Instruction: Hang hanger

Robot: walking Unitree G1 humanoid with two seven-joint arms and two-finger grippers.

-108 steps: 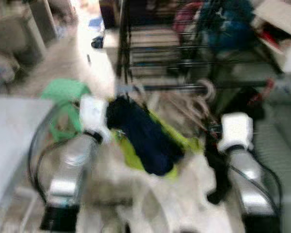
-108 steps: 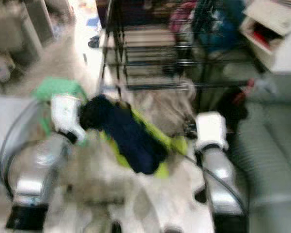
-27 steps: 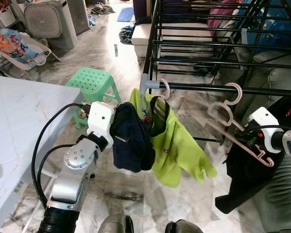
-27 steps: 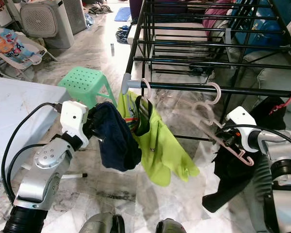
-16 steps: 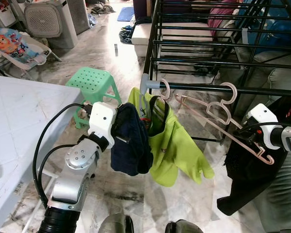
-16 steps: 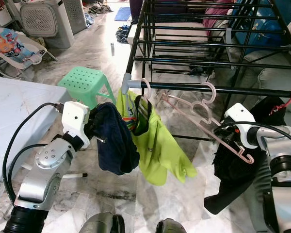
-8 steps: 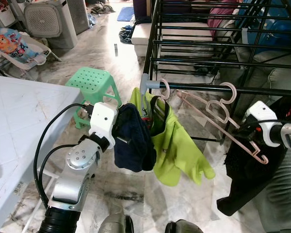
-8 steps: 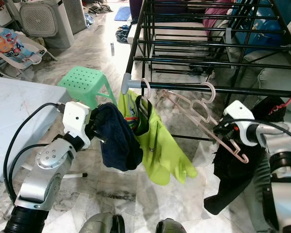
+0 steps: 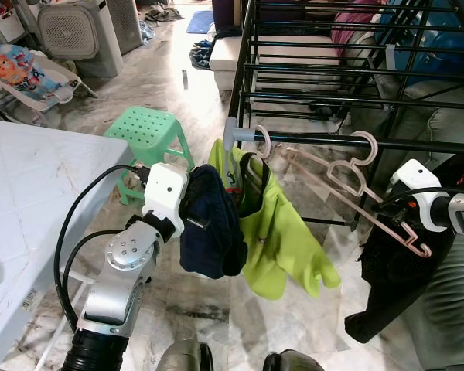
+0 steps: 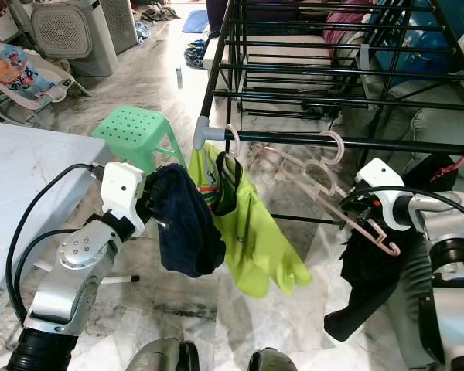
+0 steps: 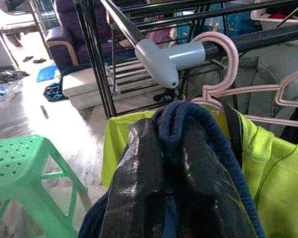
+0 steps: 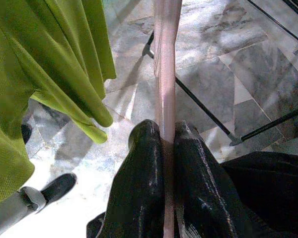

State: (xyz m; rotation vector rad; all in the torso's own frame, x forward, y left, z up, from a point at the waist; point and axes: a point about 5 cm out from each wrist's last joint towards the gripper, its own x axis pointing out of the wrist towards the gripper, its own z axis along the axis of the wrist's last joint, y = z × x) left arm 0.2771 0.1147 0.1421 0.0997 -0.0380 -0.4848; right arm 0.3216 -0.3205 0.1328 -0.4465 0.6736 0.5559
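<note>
Right end effector (image 12: 168,148) clamps the pink hanger (image 9: 356,202) tightly.

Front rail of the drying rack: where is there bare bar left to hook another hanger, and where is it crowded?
The front rail is bare between the lime shirt on its pink hook at the grey end cap and the empty pink hanger held by the right gripper. It is crowded at the cap end, where the left gripper holds a navy garment.
</note>
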